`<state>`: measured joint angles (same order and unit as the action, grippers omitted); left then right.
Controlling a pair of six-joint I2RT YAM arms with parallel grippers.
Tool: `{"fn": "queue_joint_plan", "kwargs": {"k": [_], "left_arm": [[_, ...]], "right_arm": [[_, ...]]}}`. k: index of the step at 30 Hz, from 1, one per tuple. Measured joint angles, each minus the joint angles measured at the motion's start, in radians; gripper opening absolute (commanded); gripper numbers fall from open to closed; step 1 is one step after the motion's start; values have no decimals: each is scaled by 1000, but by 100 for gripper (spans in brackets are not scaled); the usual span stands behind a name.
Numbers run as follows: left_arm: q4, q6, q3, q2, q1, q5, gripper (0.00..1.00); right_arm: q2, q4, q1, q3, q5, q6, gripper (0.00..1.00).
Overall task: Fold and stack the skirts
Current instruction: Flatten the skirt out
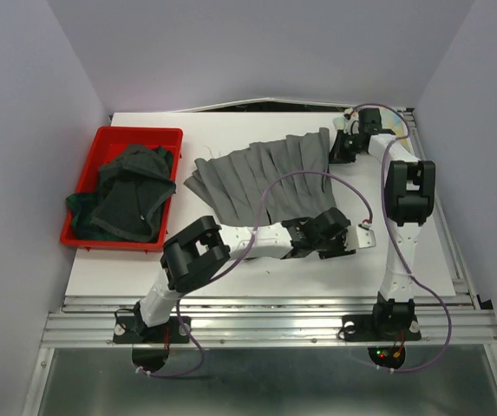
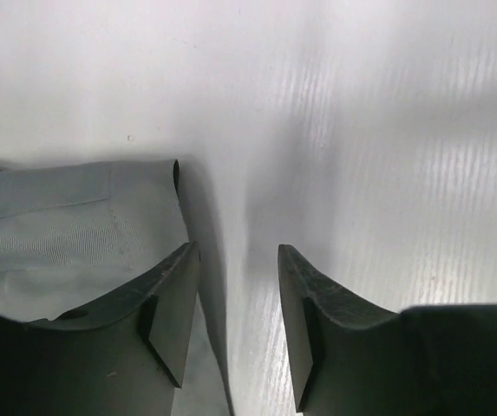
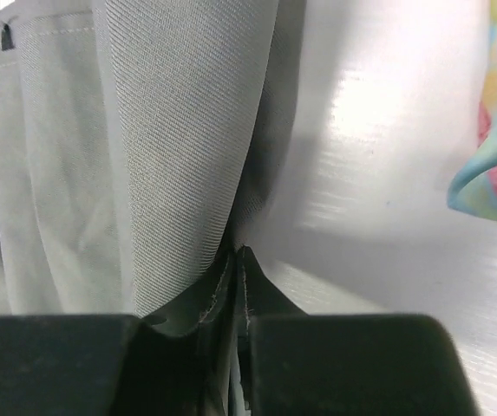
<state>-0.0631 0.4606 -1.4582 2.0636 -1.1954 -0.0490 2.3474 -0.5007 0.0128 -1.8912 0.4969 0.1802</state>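
Two sets: right fingers (image 3: 261, 299) pinch grey pleated skirt (image 1: 231, 169); left fingers (image 2: 174, 295) gape empty beside it.

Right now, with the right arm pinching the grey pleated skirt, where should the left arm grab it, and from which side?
Take the free corner of the grey pleated skirt lying flat beside the left gripper. Come in low from the bare table side, open jaws edge-on. The right gripper holds that same side edge, so both corners should lift together.
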Motion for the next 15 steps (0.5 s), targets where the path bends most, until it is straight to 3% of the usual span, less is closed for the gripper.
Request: {"fn": "queue_joint_plan", "kwargs": {"k": [1, 3, 6, 12, 15], "left_arm": [[12, -11, -16, 0, 0, -2, 54], [24, -38, -52, -3, 4, -3, 54], [54, -81, -66, -47, 17, 8, 54], [143, -192, -59, -298, 126, 29, 54], [153, -231, -22, -481, 253, 31, 53]], "right_arm": [[-1, 0, 0, -7, -1, -8, 14], [-9, -3, 0, -10, -22, -28, 40], [-49, -24, 0, -10, -76, -62, 53], [-215, -71, 0, -9, -180, -121, 55], [-315, -107, 1, 7, -175, -137, 55]]}}
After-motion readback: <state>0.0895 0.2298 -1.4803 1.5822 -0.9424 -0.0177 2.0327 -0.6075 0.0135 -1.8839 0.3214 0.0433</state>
